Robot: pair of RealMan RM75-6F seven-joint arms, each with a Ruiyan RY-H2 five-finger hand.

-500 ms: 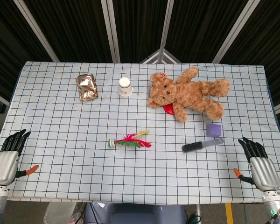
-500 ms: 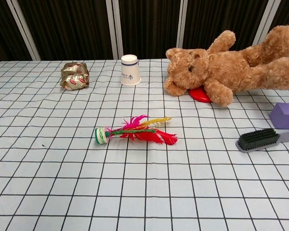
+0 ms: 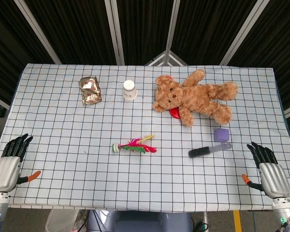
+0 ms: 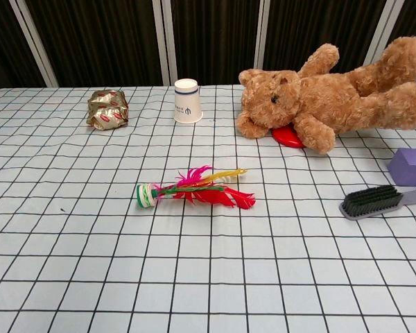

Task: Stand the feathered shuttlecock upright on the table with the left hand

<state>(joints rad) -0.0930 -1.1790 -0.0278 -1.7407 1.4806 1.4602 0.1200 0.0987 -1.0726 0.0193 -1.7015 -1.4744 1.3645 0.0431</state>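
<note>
The feathered shuttlecock (image 3: 134, 145) (image 4: 193, 191) lies on its side near the middle of the checked table (image 3: 63, 125), its green-and-white base pointing left and its red, pink and yellow feathers pointing right. My left hand (image 3: 8, 164) hovers at the table's near left edge, far from the shuttlecock, fingers stretched out and apart, holding nothing. At the near right edge my right hand (image 3: 268, 171) is likewise spread and empty. Neither hand shows in the chest view.
A crumpled foil bag (image 3: 90, 90) and an upside-down paper cup (image 3: 129, 90) sit at the back. A brown teddy bear (image 3: 195, 96) lies over a red object (image 3: 174, 113) at the back right. A purple block (image 3: 222, 135) and a brush (image 3: 208, 150) lie right of the shuttlecock.
</note>
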